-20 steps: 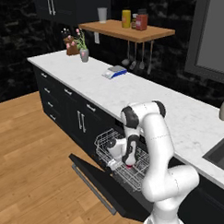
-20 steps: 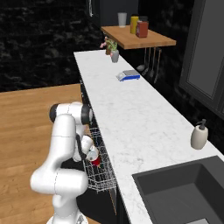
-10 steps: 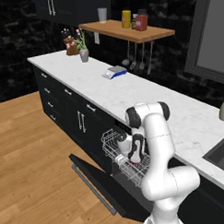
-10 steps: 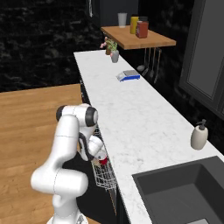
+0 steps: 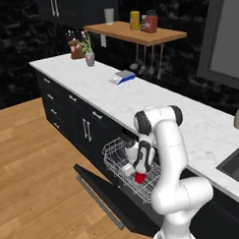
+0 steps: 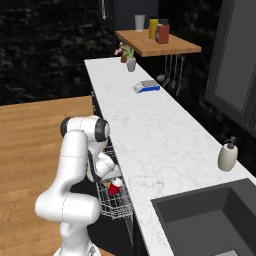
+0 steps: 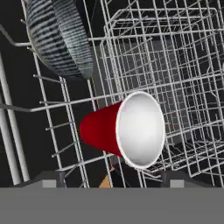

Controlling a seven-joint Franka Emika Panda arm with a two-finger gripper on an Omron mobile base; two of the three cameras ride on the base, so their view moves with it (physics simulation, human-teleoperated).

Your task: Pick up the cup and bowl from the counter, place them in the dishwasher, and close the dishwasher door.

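The red cup (image 7: 118, 131) lies on its side in the dishwasher's white wire rack (image 5: 113, 152), white inside facing the hand camera; it also shows as a red spot (image 5: 140, 178) (image 6: 115, 188) under my hand. My gripper (image 7: 112, 178) (image 5: 136, 170) (image 6: 111, 181) hangs just above it, open, its fingertips spread wider than the cup and not touching it. The grey bowl (image 7: 61, 39) stands on edge in the rack beyond the cup. The dishwasher door (image 5: 102, 196) is partly open, at a slant. The white counter (image 5: 140, 98) runs above.
On the counter lie a blue-and-white object (image 5: 121, 77) and a small flower vase (image 5: 89, 58). A soap bottle (image 6: 227, 155) stands by the sink (image 6: 210, 215). A wooden shelf (image 5: 137, 33) carries jars. Wooden floor spreads left of the open door.
My hand has risen off the cup, leaving it in the rack. The cup now rests on the wires with the fingers spread off it.
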